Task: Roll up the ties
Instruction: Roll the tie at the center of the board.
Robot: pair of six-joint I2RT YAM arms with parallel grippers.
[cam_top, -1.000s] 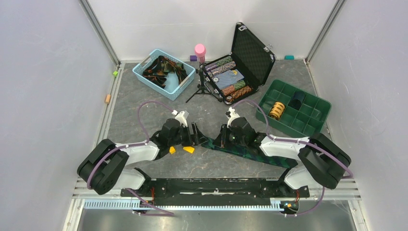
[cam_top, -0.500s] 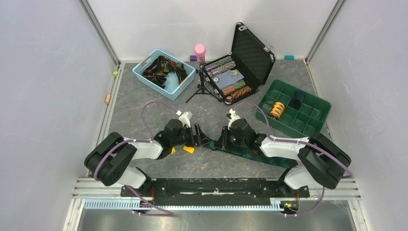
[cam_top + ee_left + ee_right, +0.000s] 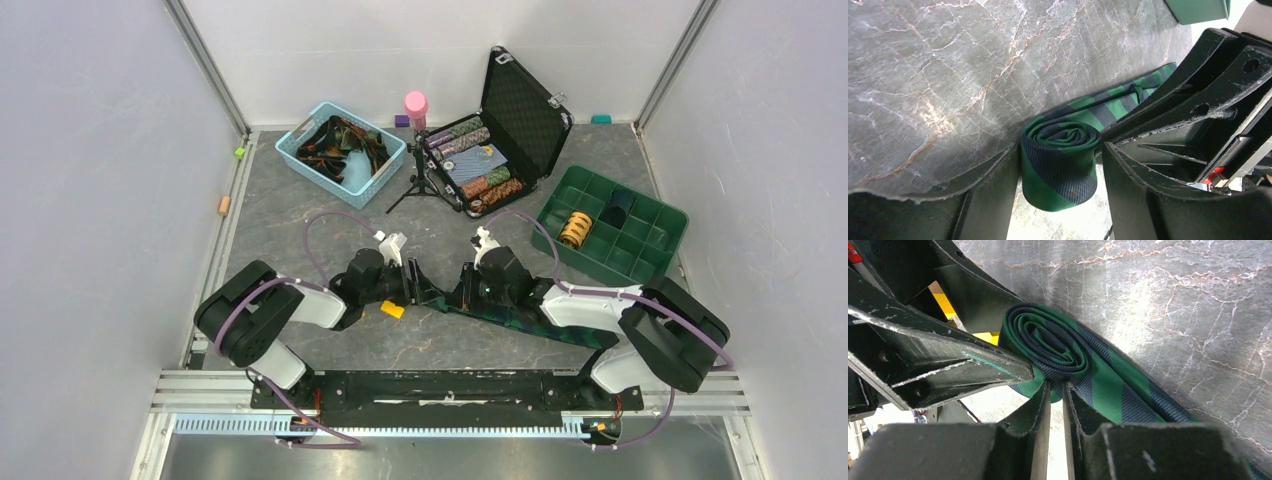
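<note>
The grey table (image 3: 300, 210) carries the dark green-and-navy striped tie (image 3: 515, 320). Its flat length lies under my right arm and runs toward the centre, where its end is wound into a tight coil (image 3: 1060, 137). My right gripper (image 3: 1055, 390) is clenched on the coil's outer layer, with fabric pinched in the narrow slot between its fingers. My left gripper (image 3: 1059, 150) straddles the coil with one finger at each flank, touching or just beside it. I cannot tell whether it is pressing. Caution: if the right gripper lets go before the left has a firm hold, the winding is likely to spring loose. An off-centre squeeze could flatten the coil or push its inner turns out sideways. The two grippers work very close together, so their fingers may foul each other. A yellow block (image 3: 392, 310) sits just beside the left gripper and could be knocked.
</note>
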